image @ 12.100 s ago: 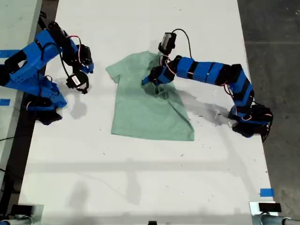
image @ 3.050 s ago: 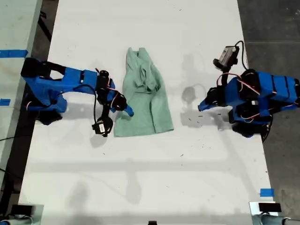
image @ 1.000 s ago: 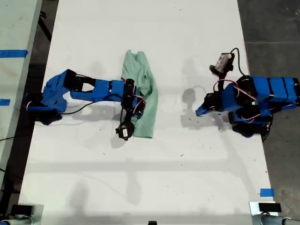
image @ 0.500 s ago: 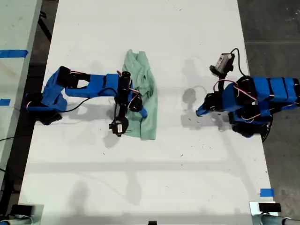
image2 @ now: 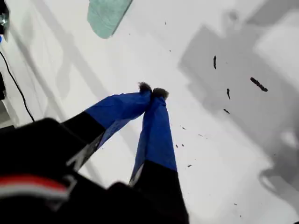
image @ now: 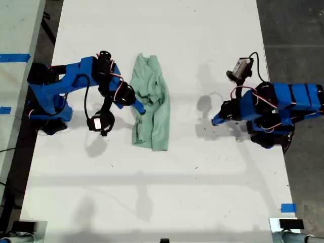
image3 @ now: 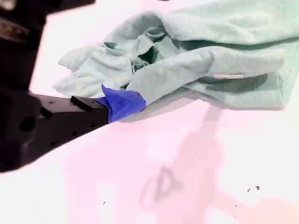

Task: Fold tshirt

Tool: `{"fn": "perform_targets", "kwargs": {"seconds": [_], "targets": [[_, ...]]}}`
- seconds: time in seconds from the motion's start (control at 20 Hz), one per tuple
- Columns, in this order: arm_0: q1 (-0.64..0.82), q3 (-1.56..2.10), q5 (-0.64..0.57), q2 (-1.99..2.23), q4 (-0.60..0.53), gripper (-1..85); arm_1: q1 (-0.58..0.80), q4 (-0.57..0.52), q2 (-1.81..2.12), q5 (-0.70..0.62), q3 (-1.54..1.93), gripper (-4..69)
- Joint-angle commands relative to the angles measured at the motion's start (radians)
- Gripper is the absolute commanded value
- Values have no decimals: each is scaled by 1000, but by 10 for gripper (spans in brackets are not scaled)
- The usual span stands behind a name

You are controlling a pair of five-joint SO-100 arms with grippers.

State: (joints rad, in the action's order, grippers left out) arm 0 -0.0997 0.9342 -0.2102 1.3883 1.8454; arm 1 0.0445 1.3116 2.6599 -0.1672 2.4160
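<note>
The pale mint-green tshirt [image: 152, 109] lies bunched into a narrow lengthwise strip in the middle of the white table [image: 167, 192]. My second gripper [image: 140, 109] is at the strip's edge on the exterior view's left. Its blue tip [image3: 124, 103] touches the rumpled cloth [image3: 210, 56], and only one finger shows, so its state is unclear. My first gripper [image: 215, 120] hangs over bare table toward the exterior view's right, well away from the shirt. In its wrist view the first gripper [image2: 152, 89] is shut on nothing, and a corner of the tshirt [image2: 106, 14] shows far off.
Dark specks [image: 205, 132] mark the table below my first gripper. Blue tape [image: 287, 207] sits near the table's front corner on the exterior view's right. Dark floor [image: 293, 30] lies beyond the table edge on that side.
My second arm has drawn back from over the tshirt toward the exterior view's left, leaving the cloth folded into a narrow strip. The first arm has stayed still.
</note>
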Motion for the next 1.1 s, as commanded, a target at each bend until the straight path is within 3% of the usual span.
{"fn": "perform_targets", "kwargs": {"seconds": [0.0,0.15,0.35,0.8,1.05], "targets": [[-12,52,23,107,147,294,-12,-3,17,5,-55,-1],[-18,104,49,121,146,271,-11,-3,15,5,-57,-2],[-21,337,103,268,25,109,-12,0,15,8,-64,-2],[-60,857,259,672,-186,71,-6,-9,-23,0,-89,-3],[-41,876,253,683,-187,58,9,-20,-164,-43,-209,-6]]}}
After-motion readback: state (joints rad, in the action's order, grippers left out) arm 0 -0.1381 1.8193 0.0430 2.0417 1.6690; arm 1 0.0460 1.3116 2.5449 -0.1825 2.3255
